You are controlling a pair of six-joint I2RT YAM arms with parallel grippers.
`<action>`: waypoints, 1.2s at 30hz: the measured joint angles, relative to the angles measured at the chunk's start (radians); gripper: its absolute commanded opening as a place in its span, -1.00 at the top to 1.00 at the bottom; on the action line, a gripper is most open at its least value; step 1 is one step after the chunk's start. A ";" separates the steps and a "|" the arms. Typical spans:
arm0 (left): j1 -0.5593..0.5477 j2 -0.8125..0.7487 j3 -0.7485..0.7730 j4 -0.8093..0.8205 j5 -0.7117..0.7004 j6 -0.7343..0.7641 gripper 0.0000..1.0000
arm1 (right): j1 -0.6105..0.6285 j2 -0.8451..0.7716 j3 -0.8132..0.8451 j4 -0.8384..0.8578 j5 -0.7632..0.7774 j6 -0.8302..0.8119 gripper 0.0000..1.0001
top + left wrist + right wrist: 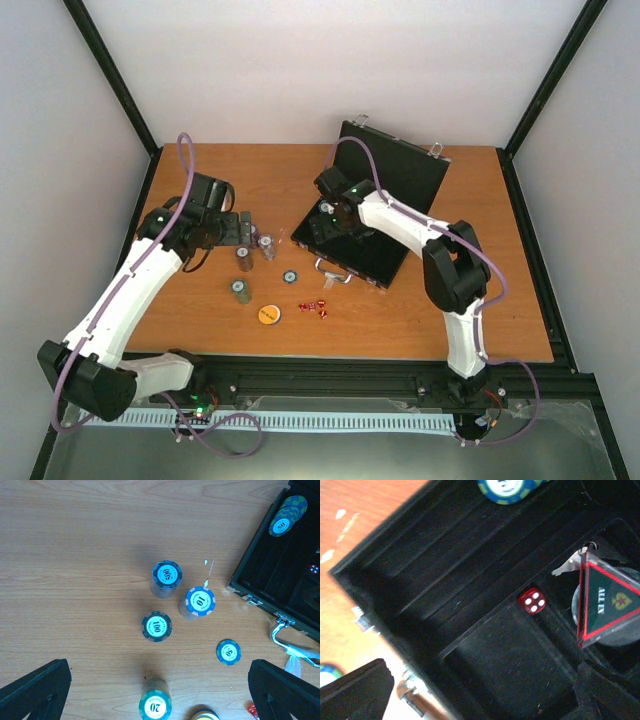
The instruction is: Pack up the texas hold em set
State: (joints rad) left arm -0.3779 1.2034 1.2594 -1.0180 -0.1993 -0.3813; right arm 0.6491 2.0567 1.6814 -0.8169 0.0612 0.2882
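The black case (385,245) lies open at mid-table, its lid (400,165) propped up behind. My right gripper (325,226) hovers over its left end, open and empty (480,680). Inside the case lie a red die (532,601), the red-black "ALL IN" triangle (605,602) and some blue chips (507,487). My left gripper (245,228) hangs open over the loose chips (159,672). Below it stand the 500 stack (167,575), the 10 stack (200,601), the 100 stack (156,626), a flat 50 chip (228,652) and the 20 stack (155,706).
An orange disc (268,314) and several small red dice (315,306) lie on the wooden table (450,310) near its front. The case's silver handle (335,272) sticks out toward the chips. Black frame posts border the table.
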 measured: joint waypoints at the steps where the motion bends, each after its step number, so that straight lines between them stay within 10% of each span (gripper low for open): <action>1: 0.000 -0.003 0.000 0.000 0.000 0.000 -0.99 | 0.012 -0.015 0.000 -0.011 0.004 0.000 -1.00; 9: 0.000 -0.031 0.011 -0.009 0.000 0.003 -0.99 | 0.169 -0.199 -0.109 -0.097 0.018 0.024 -0.95; 18: 0.000 -0.103 0.011 -0.031 0.010 0.012 -1.00 | 0.384 -0.301 -0.352 -0.150 -0.074 0.047 -0.42; 36: 0.000 -0.188 -0.015 -0.062 0.013 0.009 -0.99 | 0.403 -0.198 -0.439 -0.005 -0.134 0.110 -0.02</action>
State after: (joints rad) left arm -0.3779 1.0149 1.2442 -1.0801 -0.1860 -0.3721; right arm 1.0519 1.8587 1.2427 -0.8219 -0.0731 0.3981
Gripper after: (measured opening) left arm 0.998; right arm 0.524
